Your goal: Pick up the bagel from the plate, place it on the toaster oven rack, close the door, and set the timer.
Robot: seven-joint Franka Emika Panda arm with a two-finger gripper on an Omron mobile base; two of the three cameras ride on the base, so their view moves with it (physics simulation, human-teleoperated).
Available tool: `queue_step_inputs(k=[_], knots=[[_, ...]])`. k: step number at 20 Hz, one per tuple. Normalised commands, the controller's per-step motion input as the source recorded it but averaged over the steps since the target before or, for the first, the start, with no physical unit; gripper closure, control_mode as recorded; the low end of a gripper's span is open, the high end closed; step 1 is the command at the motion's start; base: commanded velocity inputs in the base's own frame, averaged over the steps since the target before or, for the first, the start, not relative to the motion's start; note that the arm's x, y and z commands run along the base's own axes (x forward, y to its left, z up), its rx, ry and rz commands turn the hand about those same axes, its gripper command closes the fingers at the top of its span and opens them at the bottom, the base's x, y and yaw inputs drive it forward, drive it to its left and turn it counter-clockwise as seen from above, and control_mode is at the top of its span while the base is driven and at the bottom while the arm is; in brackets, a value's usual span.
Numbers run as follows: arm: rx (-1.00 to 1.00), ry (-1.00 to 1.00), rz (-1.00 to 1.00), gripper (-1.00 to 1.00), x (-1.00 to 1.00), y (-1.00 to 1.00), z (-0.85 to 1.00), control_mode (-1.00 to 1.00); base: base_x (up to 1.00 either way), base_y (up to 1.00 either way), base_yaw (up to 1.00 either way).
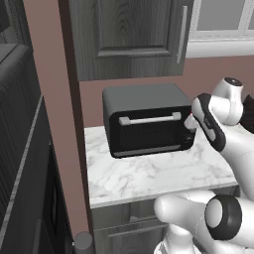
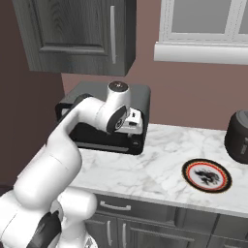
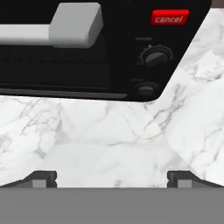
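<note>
With the door shut against the toaster oven and the plate bare to its right on the table, the empty end effector, jaws apart, faces the stiff timer knob, best pinched across its rim.

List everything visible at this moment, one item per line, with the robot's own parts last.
toaster oven: one, black, back of the counter against the wall.
door: one, black with silver bar handle, closed.
cancel button: one, red, on the oven's control panel.
knobs: two, dark, below the button.
plate: one, orange-red rim, white centre, on the counter right of the oven, no bagel on it.
counter: one, white marble.
wall cabinet: one, dark grey, above the oven.
dark pot: one, counter's far right.
gripper: one, jaws open, facing the oven's knobs.
</note>
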Motion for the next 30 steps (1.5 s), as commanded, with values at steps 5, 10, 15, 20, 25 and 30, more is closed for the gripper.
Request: queue_step_inputs(k=[5,10,15,20,25,30], knots=[[0.00,0.00,-0.04,-1.00,0.59,-0.24,-0.05,-1.00,0.00,0.00,0.00],[0.02,0.00,-0.03,-1.00,0.48,-0.23,-0.11,-1.00,0.00,0.00,0.00],[0.04,0.01,-0.01,-1.00,0.41,-0.13,-0.21,-1.00,0.00,0.00,0.00],[0.07,0.02,0.00,-1.00,0.36,-0.15,-0.29,-1.00,0.00,0.00,0.00],[0.07,0.02,0.00,-1.00,0.37,-0.16,-0.26,-1.00,0.00,0.00,0.00],[0.06,0.01,0.00,-1.00,0.37,-0.16,-0.20,-1.00,0.00,0.00,0.00]])
